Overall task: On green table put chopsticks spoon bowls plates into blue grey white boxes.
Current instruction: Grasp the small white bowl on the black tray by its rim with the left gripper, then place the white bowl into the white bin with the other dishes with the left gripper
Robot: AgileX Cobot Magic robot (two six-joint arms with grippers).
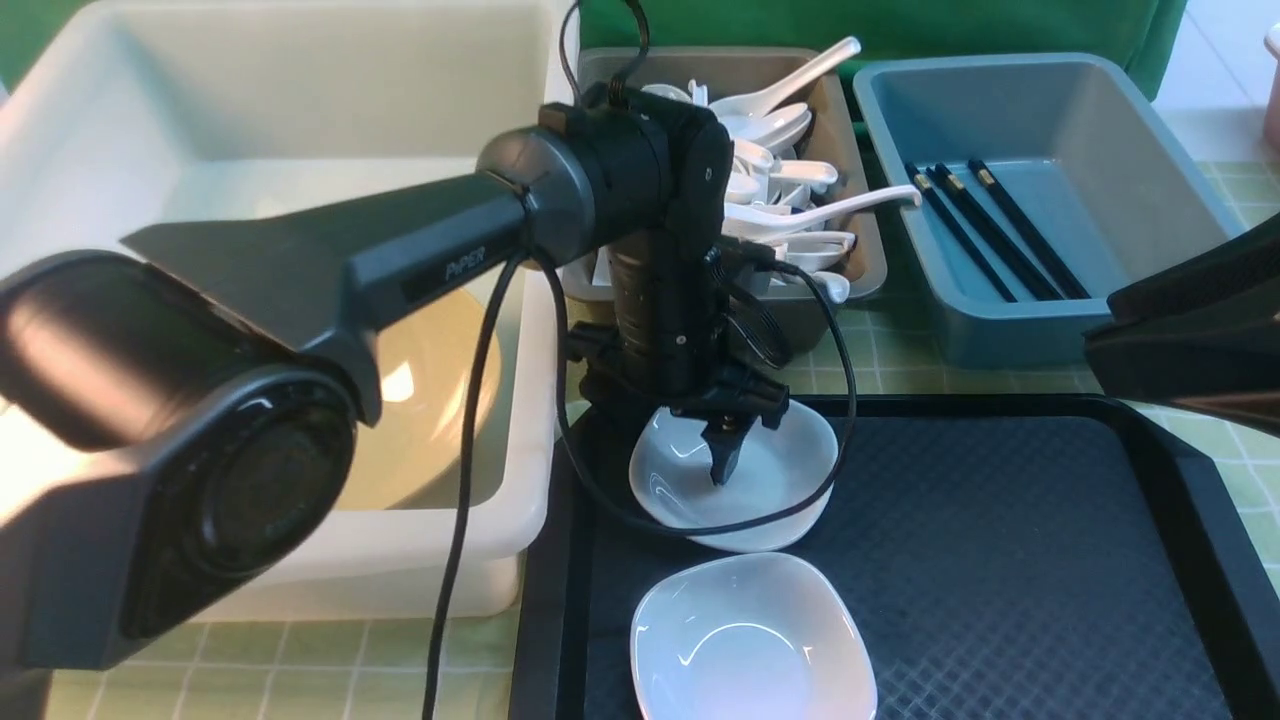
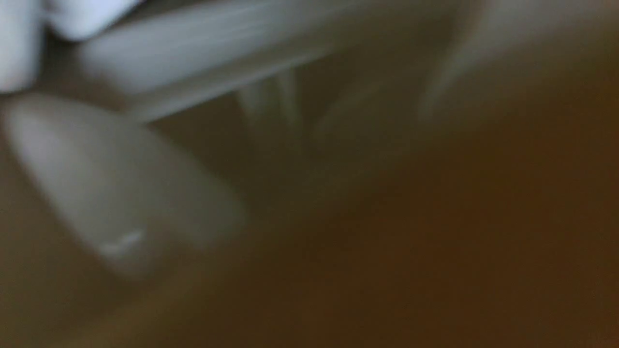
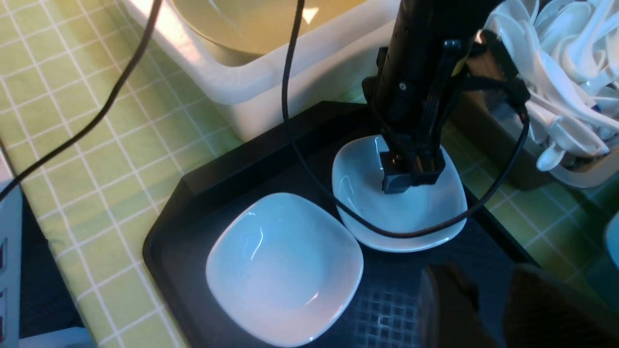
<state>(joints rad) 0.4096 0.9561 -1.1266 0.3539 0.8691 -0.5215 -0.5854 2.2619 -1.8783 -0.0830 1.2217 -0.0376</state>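
Note:
Two white dishes lie on the black tray [image 1: 1000, 560]. My left gripper [image 1: 725, 450] points down into the far dish [image 1: 790, 470], with one finger [image 3: 411, 179] inside it near the rim; the other finger is hidden. The near dish [image 1: 752, 640] lies untouched. My right gripper [image 3: 491, 290] hovers over the tray, open, with nothing between its fingers. The khaki bowl [image 1: 440, 400] sits in the white tub [image 1: 300, 100]. Spoons [image 1: 790, 180] fill the grey box [image 1: 860, 250]. Chopsticks [image 1: 990, 230] lie in the blue box [image 1: 1050, 120]. The left wrist view is a blur of pale shapes.
The left arm's black cable [image 1: 700, 525] loops across the far dish's front rim. All three boxes stand on the green table [image 1: 900, 360] behind and left of the tray. The right arm [image 1: 1190, 340] enters from the right edge.

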